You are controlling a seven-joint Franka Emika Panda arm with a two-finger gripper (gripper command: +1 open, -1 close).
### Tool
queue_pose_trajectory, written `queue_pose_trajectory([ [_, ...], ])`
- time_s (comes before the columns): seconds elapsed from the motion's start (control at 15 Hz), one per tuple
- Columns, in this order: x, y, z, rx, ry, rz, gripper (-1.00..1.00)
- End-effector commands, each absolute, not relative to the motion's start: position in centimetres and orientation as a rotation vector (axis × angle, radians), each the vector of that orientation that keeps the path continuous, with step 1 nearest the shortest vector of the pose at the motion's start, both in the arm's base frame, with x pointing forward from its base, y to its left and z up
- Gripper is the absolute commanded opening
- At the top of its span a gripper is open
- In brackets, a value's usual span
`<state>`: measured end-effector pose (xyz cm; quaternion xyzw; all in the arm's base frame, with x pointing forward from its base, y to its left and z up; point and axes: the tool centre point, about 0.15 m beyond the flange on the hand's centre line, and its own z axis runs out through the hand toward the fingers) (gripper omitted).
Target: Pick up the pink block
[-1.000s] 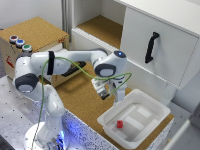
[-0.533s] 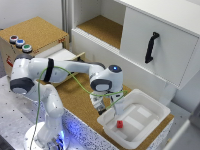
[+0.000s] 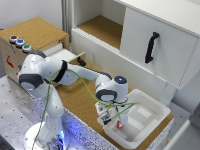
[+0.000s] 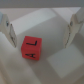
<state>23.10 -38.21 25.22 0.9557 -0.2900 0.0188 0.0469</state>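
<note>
The pink block (image 3: 120, 125) is a tiny reddish cube lying on the floor of a white tray (image 3: 162, 111). My gripper (image 3: 114, 119) points down into the tray, right above the block. In the wrist view the block (image 4: 30, 48) shows black letters on its top face. It lies between my two open fingers (image 4: 73, 31), closer to one of them. The gripper (image 4: 39, 39) is open and holds nothing. The fingers do not touch the tray floor.
A white cabinet with a black handle (image 3: 151, 47) and an open cork-floored compartment (image 3: 105, 27) stands behind the tray. A cardboard box (image 3: 35, 35) with coloured round items (image 3: 20, 43) is at the exterior view's left. The tray rests on a cork surface (image 3: 80, 97).
The arm has moved a little sideways and lowered, so the gripper has come down from higher up but is still well above the block.
</note>
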Motion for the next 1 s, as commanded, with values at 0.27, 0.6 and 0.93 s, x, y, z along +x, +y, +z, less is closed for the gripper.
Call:
queue_pose_trajectory([
  [0.27, 25.7, -38.0, 21.1, 2.954, -0.997, -0.046, -1.0],
  [0.6, 24.8, -37.6, 21.7, 2.927, -1.04, -0.043, -1.0],
  [0.93, 24.7, -36.3, 23.4, 2.931, -1.016, -0.011, -1.0],
])
